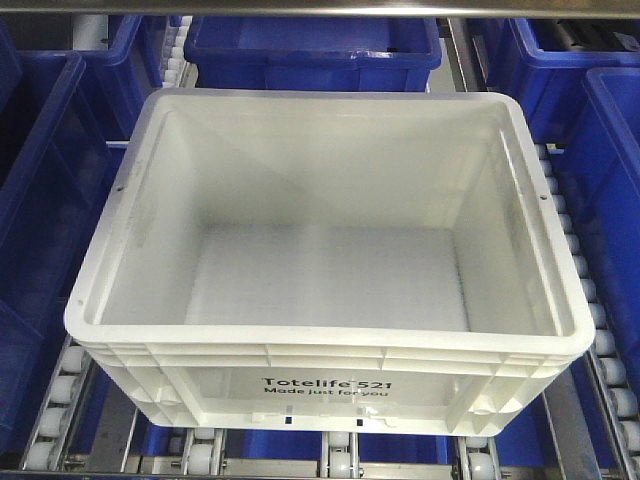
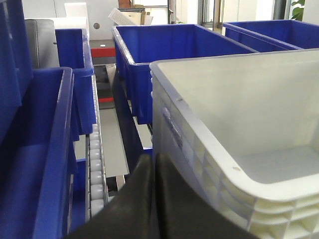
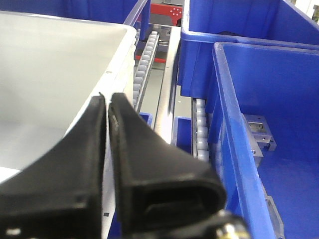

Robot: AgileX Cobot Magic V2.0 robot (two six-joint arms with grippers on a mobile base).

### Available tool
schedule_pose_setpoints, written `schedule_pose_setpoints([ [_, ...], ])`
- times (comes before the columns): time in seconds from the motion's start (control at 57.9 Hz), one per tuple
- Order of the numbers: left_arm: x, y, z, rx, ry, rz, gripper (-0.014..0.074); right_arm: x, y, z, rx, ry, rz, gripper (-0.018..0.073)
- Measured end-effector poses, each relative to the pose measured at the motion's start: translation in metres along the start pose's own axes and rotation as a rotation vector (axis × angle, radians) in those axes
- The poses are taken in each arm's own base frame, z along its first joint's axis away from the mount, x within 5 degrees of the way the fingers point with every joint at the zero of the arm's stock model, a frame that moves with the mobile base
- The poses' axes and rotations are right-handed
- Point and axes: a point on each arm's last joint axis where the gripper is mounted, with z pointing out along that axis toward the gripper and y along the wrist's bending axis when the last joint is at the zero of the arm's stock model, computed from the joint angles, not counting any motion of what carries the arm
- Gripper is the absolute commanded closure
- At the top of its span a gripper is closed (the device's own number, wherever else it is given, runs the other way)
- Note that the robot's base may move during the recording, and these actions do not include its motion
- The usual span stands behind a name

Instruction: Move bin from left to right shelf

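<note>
On the rollers, front view: the bin (image 1: pixel 320 250) sits empty among blue bins (image 1: pixel 310 45).
Left wrist: left gripper (image 2: pixel 152 172) pressed together in front of the bin.
Right wrist: right gripper (image 3: pixel 107 107) pressed together in front of it.
Advice: squeeze evenly from both sides and keep the bin level.

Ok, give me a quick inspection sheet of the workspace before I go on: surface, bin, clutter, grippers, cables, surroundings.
Surface: roller tracks of a flow rack, white wheels showing under and beside the crate.
Job's things: white bin, upright, empty, printed front facing the front camera.
Clutter: nothing seen inside the bin.
Grippers: left gripper low in front of the bin's left corner, fingers together, holding nothing; right gripper in front of the bin's right corner, fingers nearly touching, nothing between them.
Cables: nothing seen.
Surroundings: blue bins behind and on both sides; a metal bracket lies in the one on the right.
</note>
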Motion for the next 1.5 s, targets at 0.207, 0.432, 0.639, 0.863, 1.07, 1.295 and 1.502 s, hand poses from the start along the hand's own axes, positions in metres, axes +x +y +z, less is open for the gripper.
schedule_pose_setpoints([
  [0.207,0.001,0.000,0.000,0.002,-0.005,0.022,0.0603,0.000,0.000,0.000,0.000,0.000,0.000,0.0567],
  [0.432,0.000,0.000,-0.003,0.002,-0.021,0.039,0.0603,0.000,0.000,0.000,0.000,0.000,0.000,0.0567],
  [0.639,0.032,0.001,-0.015,0.002,-0.057,0.049,0.0603,0.000,0.000,0.000,0.000,0.000,0.000,0.0567],
  [0.863,0.050,0.001,-0.018,0.002,-0.068,0.050,0.0603,0.000,0.000,0.000,0.000,0.001,0.000,0.0567],
  [1.07,0.051,0.001,-0.018,0.002,-0.055,0.053,0.0603,0.000,0.000,0.000,0.000,0.001,0.000,0.0567],
  [1.295,0.051,0.001,-0.018,0.002,-0.055,0.055,0.0603,0.000,0.000,0.000,0.000,0.001,0.000,0.0567],
  [1.502,0.051,0.001,-0.018,0.002,-0.055,0.055,0.0603,0.000,0.000,0.000,0.000,0.001,0.000,0.0567],
])
